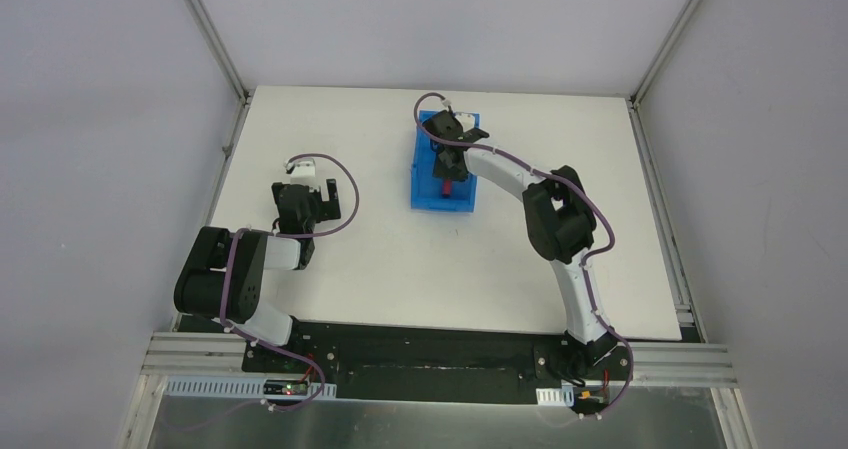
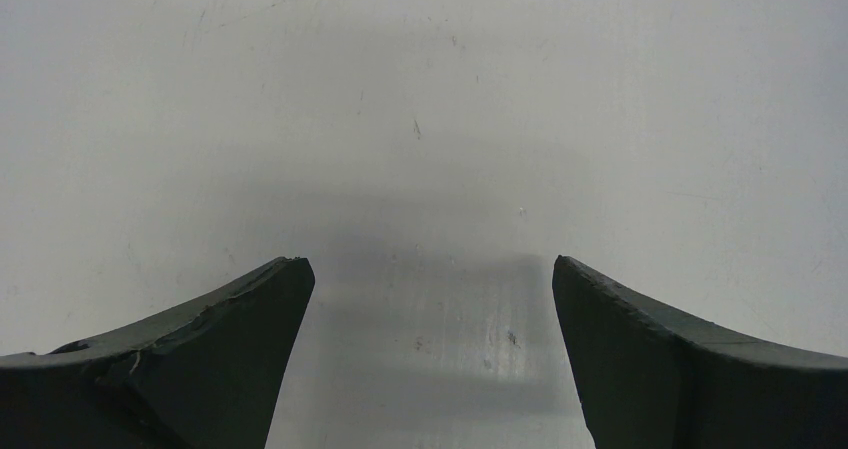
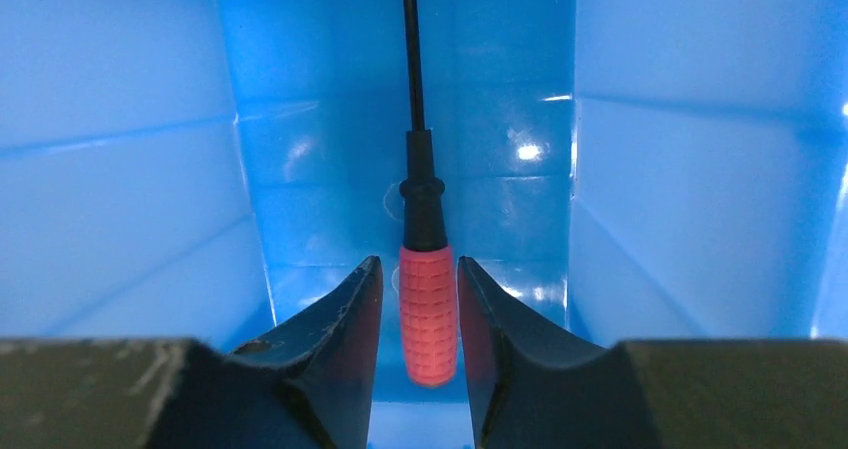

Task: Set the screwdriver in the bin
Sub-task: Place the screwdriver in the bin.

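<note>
Tagging the screwdriver (image 3: 428, 314) as inside the bin (image 3: 120, 169), lined up with its long walls, red ribbed handle toward the lens, thin black shaft toward the far wall. Cannot tell whether resting on the bin floor. Marking the right tool (image 3: 420, 264) as released: lowered inside the bin, fingers either side of the handle with a sliver of blue between. Marking the left tool (image 2: 430, 269) as released too, spread wide over scuffed white tabletop (image 2: 420, 89), well left of the bin.
</note>
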Controlling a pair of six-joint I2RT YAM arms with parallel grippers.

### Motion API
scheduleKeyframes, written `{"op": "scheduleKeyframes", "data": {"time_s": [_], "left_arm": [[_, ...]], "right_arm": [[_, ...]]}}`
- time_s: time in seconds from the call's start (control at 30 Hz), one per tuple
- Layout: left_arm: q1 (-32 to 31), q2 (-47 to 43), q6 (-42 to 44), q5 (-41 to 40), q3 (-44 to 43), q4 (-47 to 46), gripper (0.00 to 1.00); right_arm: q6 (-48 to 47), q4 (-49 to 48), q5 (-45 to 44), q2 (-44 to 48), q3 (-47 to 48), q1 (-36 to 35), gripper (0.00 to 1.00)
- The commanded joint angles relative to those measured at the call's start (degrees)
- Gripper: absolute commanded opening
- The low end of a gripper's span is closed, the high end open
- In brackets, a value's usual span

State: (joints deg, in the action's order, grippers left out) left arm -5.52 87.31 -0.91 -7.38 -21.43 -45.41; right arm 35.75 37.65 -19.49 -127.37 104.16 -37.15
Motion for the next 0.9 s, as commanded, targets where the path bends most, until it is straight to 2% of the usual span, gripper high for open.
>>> {"op": "scheduleKeyframes", "data": {"time_s": [0.0,0.53,0.73,0.87], "left_arm": [[0.68,-1.09,-0.4,0.34,0.07,-1.64,0.99],[0.68,-1.11,-0.4,0.35,0.07,-1.63,0.99],[0.68,-1.13,-0.4,0.28,0.07,-1.62,0.99],[0.68,-1.04,-0.41,0.32,0.07,-1.66,0.99]], "right_arm": [[0.29,0.21,-1.69,0.53,3.29,-0.53,0.38],[-3.57,1.56,-4.04,6.15,7.13,-0.82,0.44],[-6.0,1.03,-4.46,9.65,7.93,-0.88,0.51],[-7.81,0.82,-5.02,11.67,8.49,-0.86,0.64]]}}
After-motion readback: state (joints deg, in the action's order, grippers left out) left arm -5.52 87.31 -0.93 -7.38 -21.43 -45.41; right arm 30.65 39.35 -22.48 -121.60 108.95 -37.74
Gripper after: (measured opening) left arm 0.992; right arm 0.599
